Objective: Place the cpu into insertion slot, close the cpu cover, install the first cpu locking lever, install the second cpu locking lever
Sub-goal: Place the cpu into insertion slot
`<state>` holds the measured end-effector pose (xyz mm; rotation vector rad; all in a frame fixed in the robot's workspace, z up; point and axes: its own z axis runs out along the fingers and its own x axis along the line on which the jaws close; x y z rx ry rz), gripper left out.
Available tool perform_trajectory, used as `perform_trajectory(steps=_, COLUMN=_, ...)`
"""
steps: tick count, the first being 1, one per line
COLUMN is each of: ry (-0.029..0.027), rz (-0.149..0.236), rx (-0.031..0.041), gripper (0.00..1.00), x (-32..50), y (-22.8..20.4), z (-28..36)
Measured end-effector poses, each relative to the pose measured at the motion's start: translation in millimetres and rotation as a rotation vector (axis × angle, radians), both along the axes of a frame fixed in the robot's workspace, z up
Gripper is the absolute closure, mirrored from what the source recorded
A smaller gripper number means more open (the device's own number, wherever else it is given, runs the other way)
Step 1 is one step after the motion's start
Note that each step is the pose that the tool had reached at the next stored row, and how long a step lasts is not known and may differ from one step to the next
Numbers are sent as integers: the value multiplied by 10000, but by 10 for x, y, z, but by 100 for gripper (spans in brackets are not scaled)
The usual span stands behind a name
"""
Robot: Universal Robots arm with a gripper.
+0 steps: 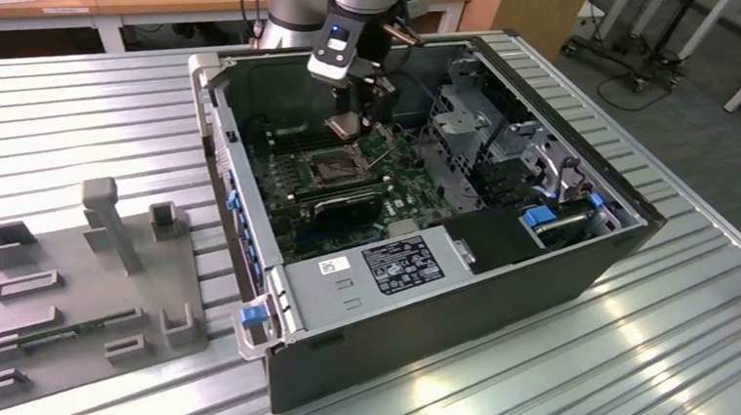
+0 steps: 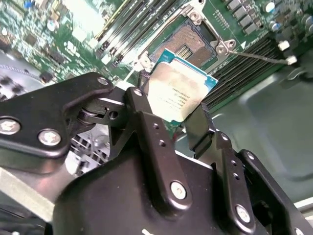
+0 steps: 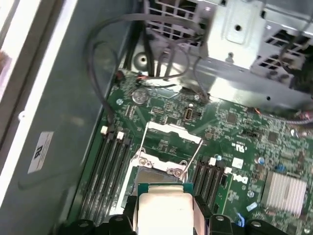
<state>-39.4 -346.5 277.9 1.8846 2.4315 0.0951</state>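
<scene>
Tool (image 2: 171, 111) is clenching cpu (image 2: 181, 88) by two edges | insertion slot (image 2: 188, 43) lying open just below tool

On the cpu (image 2: 178, 93): faint lines of dark print on its pale top, too small to read in the second wrist view.
Case-wall sticker (image 3: 40, 152): dark marks, unreadable.
Black label (image 1: 400, 261) on the metal cover (image 1: 325, 297): fine white print, illegible.
White sticker (image 1: 336, 265) beside it: nothing legible.
Motherboard (image 3: 230, 122): white markings, not made out.
</scene>
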Motion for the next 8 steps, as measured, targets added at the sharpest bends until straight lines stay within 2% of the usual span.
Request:
perform_trajectory(steps=3, ry=1, rz=-531, rx=-1, gripper=46, x=0, y=0, z=-2)
perform_trajectory(steps=8, ry=1, rz=-598, rx=-1, gripper=46, x=-1, y=2, z=-2)
